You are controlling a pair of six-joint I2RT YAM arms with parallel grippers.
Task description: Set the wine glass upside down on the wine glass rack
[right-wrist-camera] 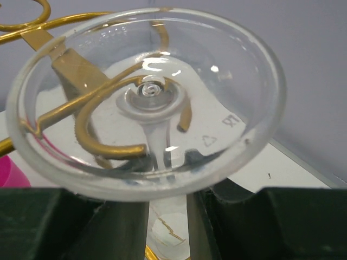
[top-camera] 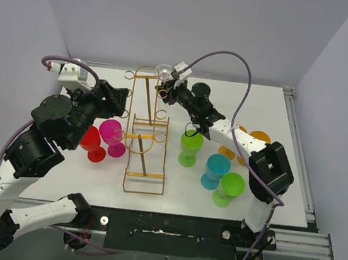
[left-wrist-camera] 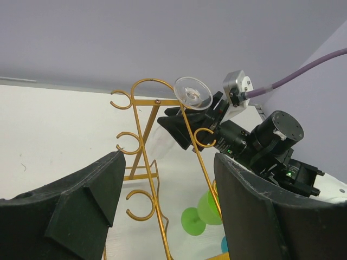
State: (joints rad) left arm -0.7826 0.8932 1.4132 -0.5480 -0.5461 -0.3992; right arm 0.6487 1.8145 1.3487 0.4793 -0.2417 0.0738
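Observation:
A clear wine glass point(top-camera: 164, 72) is held upside down, foot up, at the top right of the gold wire wine glass rack point(top-camera: 148, 133). My right gripper point(top-camera: 168, 92) is shut on it just below the foot. In the right wrist view the foot point(right-wrist-camera: 149, 92) fills the frame, the stem sits inside a ring hook point(right-wrist-camera: 97, 135), and the gripper point(right-wrist-camera: 168, 216) closes round the stem. My left gripper point(top-camera: 118, 107) is open and empty beside the rack's left side. The left wrist view shows the rack point(left-wrist-camera: 142, 141) and the glass point(left-wrist-camera: 192, 93) beyond the left gripper point(left-wrist-camera: 165, 216).
Red point(top-camera: 92, 142) and magenta point(top-camera: 113, 135) glasses stand left of the rack. A green glass point(top-camera: 190, 146), a teal one point(top-camera: 215, 170), another green one point(top-camera: 229, 187) and orange ones point(top-camera: 252, 138) stand to its right. A metal rail point(top-camera: 298, 151) edges the table's right side.

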